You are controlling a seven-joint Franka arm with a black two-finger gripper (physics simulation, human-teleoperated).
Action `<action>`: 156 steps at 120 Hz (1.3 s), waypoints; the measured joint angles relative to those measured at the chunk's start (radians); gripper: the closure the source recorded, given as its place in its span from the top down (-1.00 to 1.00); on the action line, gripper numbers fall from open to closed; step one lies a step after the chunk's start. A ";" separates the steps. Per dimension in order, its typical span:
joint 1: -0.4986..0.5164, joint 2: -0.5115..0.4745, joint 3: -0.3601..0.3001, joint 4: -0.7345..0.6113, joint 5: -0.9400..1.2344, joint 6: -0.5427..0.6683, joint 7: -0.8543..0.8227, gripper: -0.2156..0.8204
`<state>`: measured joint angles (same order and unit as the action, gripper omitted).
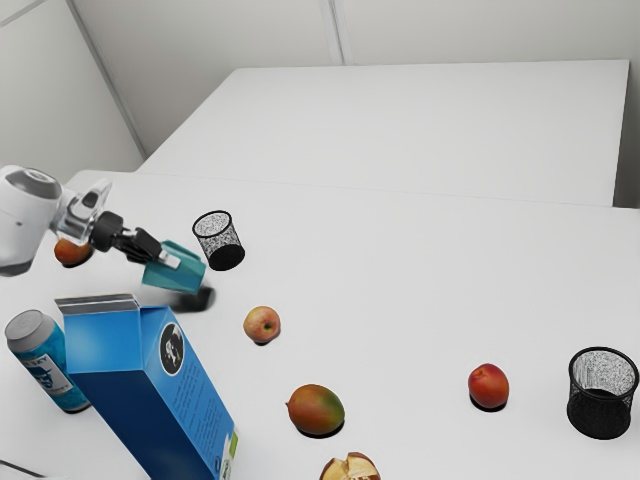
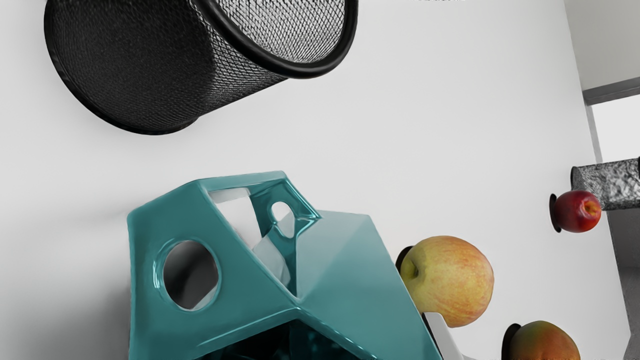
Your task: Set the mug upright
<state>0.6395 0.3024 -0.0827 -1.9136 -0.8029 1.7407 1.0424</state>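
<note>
The jaws [image 1: 160,256] pinch the teal mug [image 1: 182,270], one fingertip visible against its side in the wrist view. The mug is tilted, not upright, and is raised over the surface [image 1: 420,260], its shadow lying apart below it. A black mesh cup [image 1: 219,243] stands near the mug. On the exterior view's left, a blue carton [image 1: 145,375] stands just beside a capped bottle [image 1: 50,372]. A yellow-red apple [image 1: 262,324] and a mango [image 1: 316,410] lie well apart from a red fruit [image 1: 489,386], which is near a second mesh cup [image 1: 601,410].
</note>
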 joint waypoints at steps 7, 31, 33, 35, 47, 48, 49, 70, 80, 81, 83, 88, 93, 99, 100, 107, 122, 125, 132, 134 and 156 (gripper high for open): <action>-0.010 -0.025 0.000 -0.003 0.001 0.001 -0.001 -0.93; -0.072 -0.107 0.003 0.004 0.071 0.005 -0.031 -0.93; -0.078 -0.110 0.003 0.005 0.084 0.006 -0.036 -0.93; -0.084 -0.114 0.003 0.006 0.096 0.007 -0.041 -0.93; -0.121 -0.126 0.003 0.014 0.178 0.012 -0.079 -0.93; -0.124 -0.127 0.003 0.015 0.184 0.013 -0.083 -0.93; -0.127 -0.128 0.003 0.015 0.191 0.013 -0.087 -0.93; -0.202 -0.144 0.002 0.017 0.331 0.055 -0.181 -0.93; -0.231 -0.147 0.002 0.016 0.383 0.082 -0.229 -0.93; -0.234 -0.147 0.002 0.016 0.388 0.085 -0.234 -0.93; -0.240 -0.148 0.002 0.015 0.396 0.091 -0.243 -0.93; -0.256 -0.148 0.001 0.015 0.413 0.107 -0.267 -0.93; -0.274 -0.148 0.001 0.014 0.434 0.121 -0.291 -0.93; -0.292 -0.150 0.001 0.013 0.455 0.137 -0.320 -0.93; -0.295 -0.151 0.001 0.012 0.458 0.139 -0.325 -0.93; -0.315 -0.156 0.001 0.008 0.482 0.160 -0.358 -0.93; -0.357 -0.172 0.001 0.001 0.517 0.191 -0.428 -0.93; -0.366 -0.175 0.001 -0.003 0.521 0.199 -0.441 -0.93; -0.388 -0.184 0.001 -0.012 0.530 0.215 -0.471 -0.93; -0.394 -0.187 0.001 -0.017 0.533 0.220 -0.479 -0.93; -0.445 -0.204 -0.003 -0.065 0.558 0.283 -0.565 -0.93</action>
<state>0.1944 0.0986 -0.0856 -1.9783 -0.2448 2.0237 0.4771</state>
